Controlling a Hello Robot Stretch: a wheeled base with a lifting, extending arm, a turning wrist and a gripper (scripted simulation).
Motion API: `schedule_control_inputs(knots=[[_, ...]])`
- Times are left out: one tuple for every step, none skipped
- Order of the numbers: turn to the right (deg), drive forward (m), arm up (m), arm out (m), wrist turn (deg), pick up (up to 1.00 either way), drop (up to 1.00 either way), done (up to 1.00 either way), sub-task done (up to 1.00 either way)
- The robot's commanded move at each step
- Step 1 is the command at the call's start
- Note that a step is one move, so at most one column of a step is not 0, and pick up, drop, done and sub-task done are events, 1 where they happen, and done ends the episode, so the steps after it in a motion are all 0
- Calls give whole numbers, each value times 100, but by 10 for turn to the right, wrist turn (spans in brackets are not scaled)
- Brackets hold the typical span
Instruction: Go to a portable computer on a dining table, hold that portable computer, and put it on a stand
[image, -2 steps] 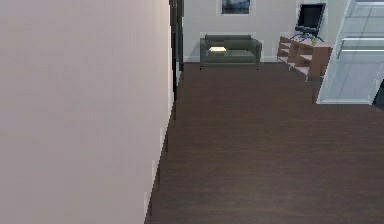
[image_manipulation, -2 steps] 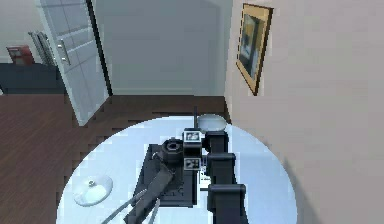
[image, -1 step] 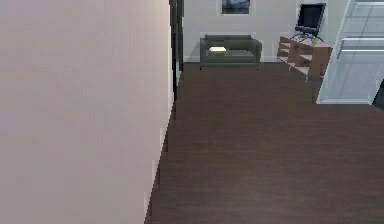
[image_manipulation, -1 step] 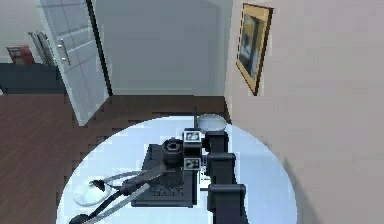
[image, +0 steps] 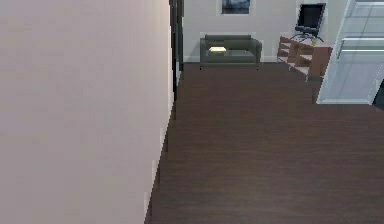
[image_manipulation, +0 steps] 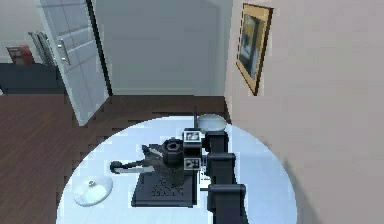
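Portable computer: a dark flat slab (image_manipulation: 160, 190) lies on the round pale tabletop (image_manipulation: 265, 175), toward 6 o'clock of the tabletop in the arm side view.
Tool: the tool (image_manipulation: 128, 165) sits at the far end of the arm (image_manipulation: 222, 180), at about 11 o'clock of the slab. With the slab lying right at it, I can't tell how its fingers are set or whether it has hold of anything.
Neighbours: a white domed thing (image_manipulation: 92, 190) lies at the slab's 9 o'clock, apart from it. A pale rounded thing (image_manipulation: 212, 123) sits at the tabletop's 12 o'clock rim.
Handling: probably stiff, smooth and fairly heavy for its thinness, with a fragile hinge and screen. It likely slips if gripped at a corner.
Where to hold: I'd judge the middle of a long thin edge, so it stays level.
Stand: a low wooden stand (image: 300, 52) is at 1 o'clock in the forward view, well apart.
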Motion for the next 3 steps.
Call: schedule_control_inputs(knots=[[0, 0, 0, 0, 390, 0, 0, 0, 0], [0, 0, -30, 0, 0, 0, 0, 0, 0], [0, 0, 0, 0, 0, 100, 0, 0, 0]])
